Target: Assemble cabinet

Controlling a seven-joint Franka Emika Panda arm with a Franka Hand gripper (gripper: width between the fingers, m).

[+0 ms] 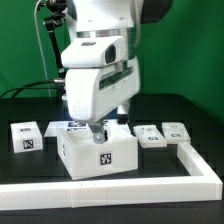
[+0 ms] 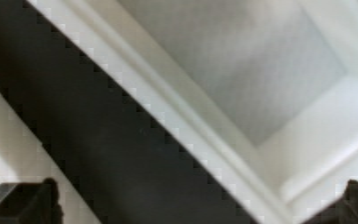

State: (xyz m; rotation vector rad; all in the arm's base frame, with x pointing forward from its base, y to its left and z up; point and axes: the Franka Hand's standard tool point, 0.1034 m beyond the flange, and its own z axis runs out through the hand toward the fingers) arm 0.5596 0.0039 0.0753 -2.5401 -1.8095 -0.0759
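The cabinet (image 1: pixel 97 155) is a white blocky box with a black-and-white tag on its front face, standing in the middle of the black table. My gripper (image 1: pixel 96 130) hangs straight down just over the box's top, near its back edge. In the wrist view the box fills most of the picture as a white raised rim around a recessed grey-white panel (image 2: pixel 247 80). My dark fingertips (image 2: pixel 19 200) stand far apart at the two lower corners, so the gripper (image 2: pixel 190 205) is open, with nothing held between the jaws.
A loose white tagged piece (image 1: pixel 26 136) lies to the exterior view's left of the box. Two smaller tagged pieces (image 1: pixel 150 135) (image 1: pixel 177 131) lie to its right. A white rail (image 1: pixel 150 182) runs along the table's front and right side.
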